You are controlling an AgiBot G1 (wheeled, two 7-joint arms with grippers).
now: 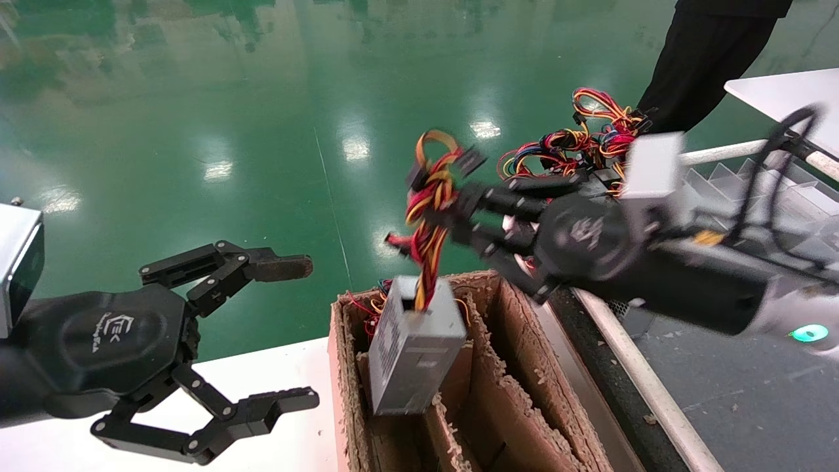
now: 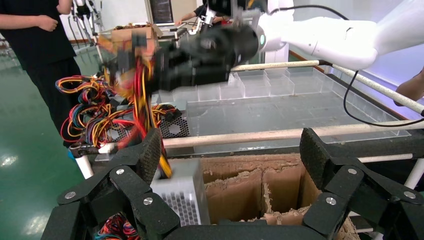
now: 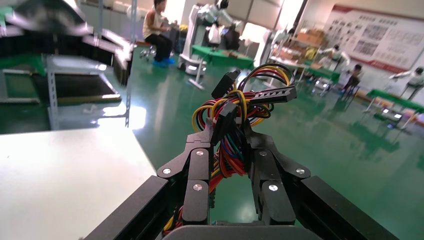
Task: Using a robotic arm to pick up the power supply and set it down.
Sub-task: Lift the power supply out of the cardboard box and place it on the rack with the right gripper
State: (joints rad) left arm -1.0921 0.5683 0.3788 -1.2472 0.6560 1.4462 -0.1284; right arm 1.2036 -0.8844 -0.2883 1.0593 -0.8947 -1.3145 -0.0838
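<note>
The power supply [image 1: 416,347], a grey metal box, hangs tilted with its lower end inside the brown cardboard box [image 1: 544,393]. Its red, yellow and orange wire bundle [image 1: 429,216] runs up into my right gripper [image 1: 459,216], which is shut on the wires. In the right wrist view the wires [image 3: 235,115] and black plugs are pinched between that gripper's [image 3: 227,140] fingers. My left gripper [image 1: 295,331] stands open and holds nothing, to the left of the box. In the left wrist view it [image 2: 232,155] frames the power supply [image 2: 182,192] and the cardboard dividers [image 2: 260,185].
More power supplies with tangled wires [image 1: 590,131] lie behind the right arm. A clear divided tray [image 1: 754,190] and white rails [image 1: 629,367] are on the right. A person in black [image 1: 701,52] stands at the back. A white table [image 1: 282,367] lies under the left gripper.
</note>
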